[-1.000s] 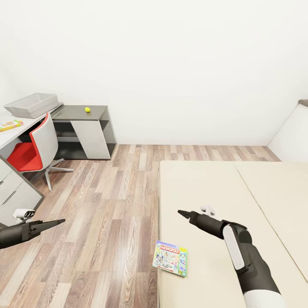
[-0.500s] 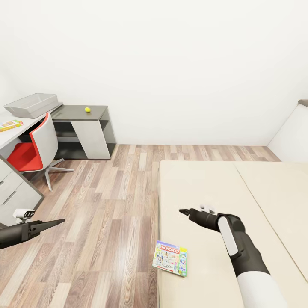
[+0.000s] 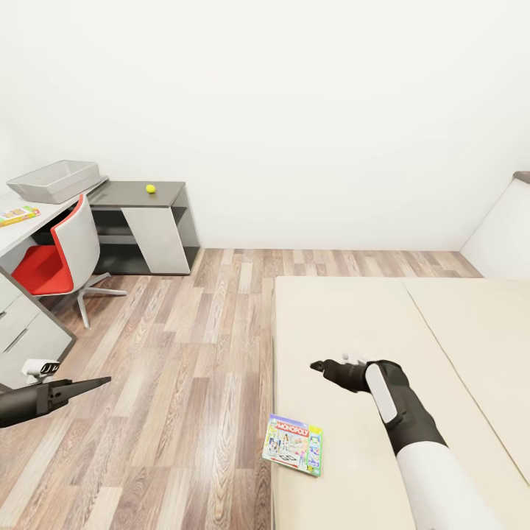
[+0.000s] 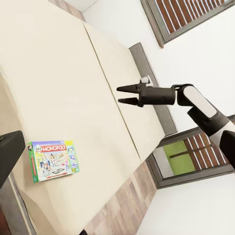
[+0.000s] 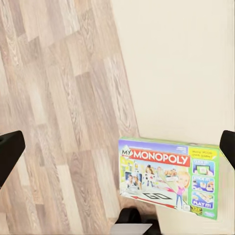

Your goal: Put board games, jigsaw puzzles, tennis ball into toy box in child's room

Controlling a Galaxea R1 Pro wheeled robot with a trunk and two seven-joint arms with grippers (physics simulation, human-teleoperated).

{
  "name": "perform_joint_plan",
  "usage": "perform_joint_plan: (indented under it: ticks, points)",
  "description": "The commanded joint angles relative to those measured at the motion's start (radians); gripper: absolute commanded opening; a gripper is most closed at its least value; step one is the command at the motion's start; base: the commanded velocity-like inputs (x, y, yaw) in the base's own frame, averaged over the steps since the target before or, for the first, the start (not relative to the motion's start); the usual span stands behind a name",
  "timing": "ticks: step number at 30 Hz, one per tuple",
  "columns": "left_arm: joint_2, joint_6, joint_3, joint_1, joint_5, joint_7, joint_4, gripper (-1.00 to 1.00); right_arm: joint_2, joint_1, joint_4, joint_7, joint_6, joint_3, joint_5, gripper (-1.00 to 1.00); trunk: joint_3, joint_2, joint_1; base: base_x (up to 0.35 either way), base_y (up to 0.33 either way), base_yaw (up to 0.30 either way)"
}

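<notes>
A Monopoly board game [image 3: 293,444] lies flat at the near left edge of the cream bed [image 3: 353,324]. My right gripper [image 3: 316,365] hovers open over the mattress, a little beyond the box and apart from it. The left wrist view shows its two fingers spread [image 4: 119,95], with the box [image 4: 51,159] lying below. In the right wrist view the box [image 5: 169,176] lies between the two fingertips [image 5: 10,152]. My left gripper [image 3: 101,381] hangs open over the floor, holding nothing. The grey toy box [image 3: 53,180] stands on the white table [image 3: 22,234], beside a flat colourful box [image 3: 16,216]. The tennis ball [image 3: 151,188] rests on the lower dark section.
A red and white swivel chair [image 3: 62,258] stands at the desk. Wood-plank floor [image 3: 191,346] runs between desk and bed. A white wall closes the far side, and a slanted white panel [image 3: 500,235] rises at the bed's far right.
My right forearm has turned and its elbow has moved forward and to the left, with the gripper shifting only slightly. The left arm, the Monopoly box and the view are unchanged.
</notes>
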Motion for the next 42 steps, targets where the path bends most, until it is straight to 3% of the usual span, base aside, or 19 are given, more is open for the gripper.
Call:
perform_joint_plan:
  ticks: [1,15,21,32,42]
  points:
    - [0.0,0.011,0.0,-0.001,0.0,-0.004,0.0,1.0,0.001,-0.005,0.008,-0.003,0.005,-0.004,0.006,1.0,-0.002,-0.002,0.001,0.0,0.0,0.0]
    - [0.001,0.011,0.0,-0.001,0.0,-0.004,0.0,1.0,0.011,-0.039,0.053,-0.124,0.0,0.041,0.007,1.0,-0.002,-0.002,0.001,0.0,0.0,0.0]
    - [0.001,0.011,0.001,-0.001,0.0,-0.004,0.0,1.0,0.018,-0.04,0.071,-0.135,-0.014,0.076,0.008,1.0,-0.002,-0.002,0.001,0.0,0.0,0.0]
    - [0.001,0.011,0.001,-0.001,0.0,-0.004,0.0,1.0,0.022,-0.039,0.155,-0.138,-0.108,0.128,0.009,1.0,-0.002,-0.002,0.001,0.0,0.0,0.0]
    - [0.0,0.011,0.001,-0.001,0.0,-0.004,0.0,1.0,0.022,-0.039,0.175,-0.14,-0.133,0.177,0.008,1.0,-0.002,-0.002,0.001,0.0,0.0,0.0]
